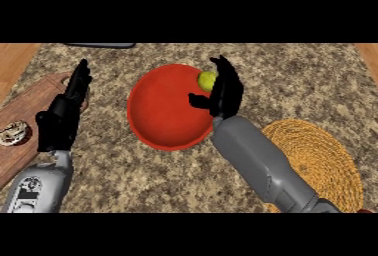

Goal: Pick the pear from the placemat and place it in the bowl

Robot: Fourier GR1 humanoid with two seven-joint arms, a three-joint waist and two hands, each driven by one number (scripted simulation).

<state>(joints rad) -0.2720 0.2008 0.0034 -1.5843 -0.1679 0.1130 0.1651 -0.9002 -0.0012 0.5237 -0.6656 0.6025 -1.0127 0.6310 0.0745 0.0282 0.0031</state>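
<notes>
A: Speckled granite counter (pixel 170 185) is carrying everything here; logging from largest down, with the red bowl (pixel 168 107) as the reference. The woven yellow placemat (pixel 321 160) is lying to the right of the bowl and toward the near edge, and nothing is sitting on the part of it that shows. A wooden board (pixel 22 120) is lying well left of the bowl, with a small round item on it that I cannot identify.

B: And the hands?

A: The right hand (pixel 223 92) is hanging over the bowl's right rim, fingers pointing away from the robot and fairly straight, thumb sticking out over the bowl's interior. The left hand (pixel 65 107) is resting open left of the bowl, over the board's edge, fingers straight and together, holding nothing.

B: Where is the pear?

A: The pear (pixel 207 80), yellow-green, is showing at the bowl's upper right rim, touching the right hand's fingers on their bowl side. Whether it is lying on the bowl's wall or pressing against the fingers, I cannot tell.

B: Step in hand?

A: Judging it as the placing step, at the release. The next move is calling for the right hand to draw clear without nudging the pear out over the rim.
</notes>
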